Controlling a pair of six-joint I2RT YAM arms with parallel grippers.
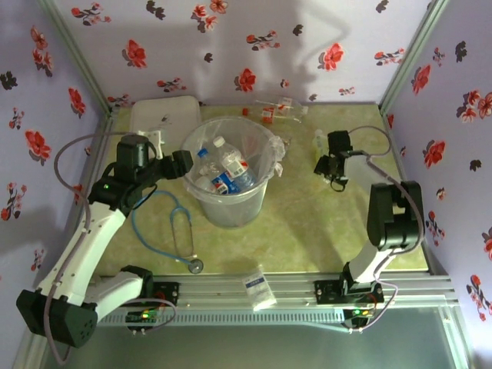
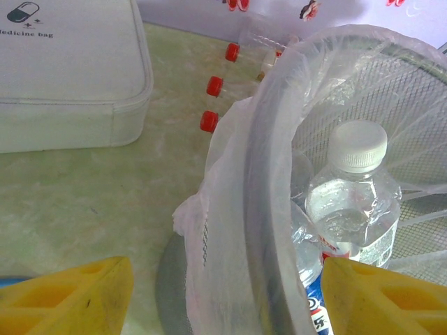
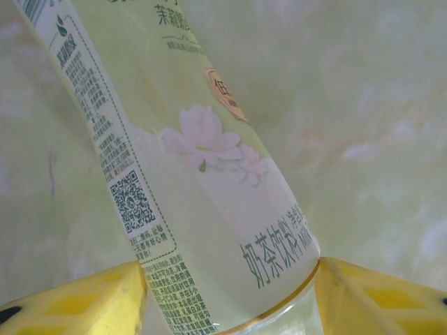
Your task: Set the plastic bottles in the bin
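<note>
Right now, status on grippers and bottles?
Left gripper open, straddling rim of the round translucent grey-white bin. Right gripper opening at pale-green-labelled plastic bottle. Red-capped bottles lie behind the bin.

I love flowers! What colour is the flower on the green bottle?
Whitish pink flower on the bottle; best in right wrist view.

Overhead and close left-wrist views share the bin point(image 1: 229, 209).

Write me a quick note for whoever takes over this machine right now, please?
Left gripper: open, empty, straddling the bin rim.
Right gripper: opening at a green-label bottle, right of the bin.
Done: several bottles lie in the bin.
To do: bin the green-label one, then the red-capped bottles behind the bin.
</note>
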